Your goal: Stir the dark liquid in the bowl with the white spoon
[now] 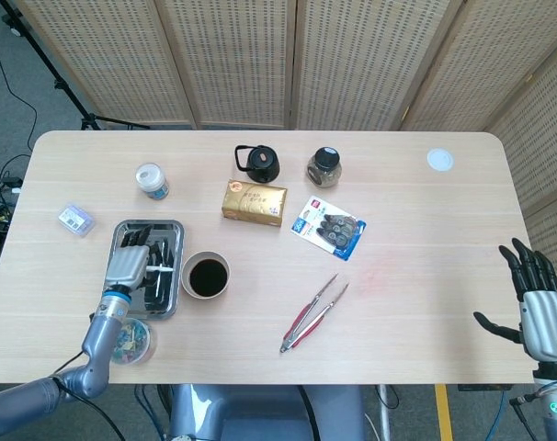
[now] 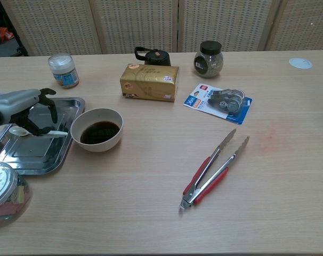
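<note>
The white spoon (image 2: pixel 59 132) lies flat in the steel tray (image 2: pixel 34 156), its bowl end to the left. My left hand (image 2: pixel 29 108) hovers over it with curved, spread fingers arching down around the handle; I cannot tell whether they touch it. In the head view the left hand (image 1: pixel 127 264) covers the tray (image 1: pixel 148 223), and the spoon's handle (image 1: pixel 161 268) pokes out to its right. The bowl of dark liquid (image 1: pixel 206 275) (image 2: pixel 99 130) stands just right of the tray. My right hand (image 1: pixel 541 309) hangs open off the table's right edge.
Red-handled tongs (image 1: pixel 312 312) lie mid-table. A gold box (image 1: pixel 254 202), black kettle (image 1: pixel 258 163), dark jar (image 1: pixel 323 167) and blister pack (image 1: pixel 328 225) sit behind the bowl. A white-lidded jar (image 1: pixel 152 181) and a clear tub of clips (image 2: pixel 1 194) flank the tray.
</note>
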Available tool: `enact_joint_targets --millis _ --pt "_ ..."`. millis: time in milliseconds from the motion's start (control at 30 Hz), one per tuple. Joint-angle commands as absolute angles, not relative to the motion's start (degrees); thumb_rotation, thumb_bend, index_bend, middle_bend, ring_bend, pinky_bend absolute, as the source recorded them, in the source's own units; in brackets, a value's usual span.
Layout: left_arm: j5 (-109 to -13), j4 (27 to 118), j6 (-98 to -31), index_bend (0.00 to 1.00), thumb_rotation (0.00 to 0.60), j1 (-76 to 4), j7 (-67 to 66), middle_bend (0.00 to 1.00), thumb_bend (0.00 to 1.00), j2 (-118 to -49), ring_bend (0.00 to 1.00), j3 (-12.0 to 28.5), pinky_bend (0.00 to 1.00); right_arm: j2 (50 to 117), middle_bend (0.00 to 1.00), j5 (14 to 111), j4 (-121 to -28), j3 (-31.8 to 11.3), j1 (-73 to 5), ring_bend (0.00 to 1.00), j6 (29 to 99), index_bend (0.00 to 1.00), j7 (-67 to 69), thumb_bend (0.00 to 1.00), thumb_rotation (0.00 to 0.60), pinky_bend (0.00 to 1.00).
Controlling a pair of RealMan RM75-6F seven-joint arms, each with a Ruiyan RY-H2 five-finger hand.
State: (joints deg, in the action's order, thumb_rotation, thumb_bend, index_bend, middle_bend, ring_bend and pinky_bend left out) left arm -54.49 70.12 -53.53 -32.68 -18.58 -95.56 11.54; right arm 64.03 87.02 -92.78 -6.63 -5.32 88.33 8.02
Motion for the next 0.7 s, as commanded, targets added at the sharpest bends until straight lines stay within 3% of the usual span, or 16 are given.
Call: enact_joint_targets --millis 33,700 --pt "-55.49 67.77 -53.33 0.51 0.6 -33.17 -17.57 0.0 0.39 -97.22 0.0 11.22 0.0 63.94 0.0 86.82 -92.71 -6.66 -5.42 0.0 88.05 0.0 8.36 0.0 0.6 0.0" --pt "-55.38 62.53 -51.95 0.51 0.6 -33.96 -16.93 0.0 0.39 -100.73 0.0 10.77 0.0 63.66 0.0 86.85 -92.68 -6.65 -5.46 0.0 87.92 0.0 9.23 0.0 0.6 0.0"
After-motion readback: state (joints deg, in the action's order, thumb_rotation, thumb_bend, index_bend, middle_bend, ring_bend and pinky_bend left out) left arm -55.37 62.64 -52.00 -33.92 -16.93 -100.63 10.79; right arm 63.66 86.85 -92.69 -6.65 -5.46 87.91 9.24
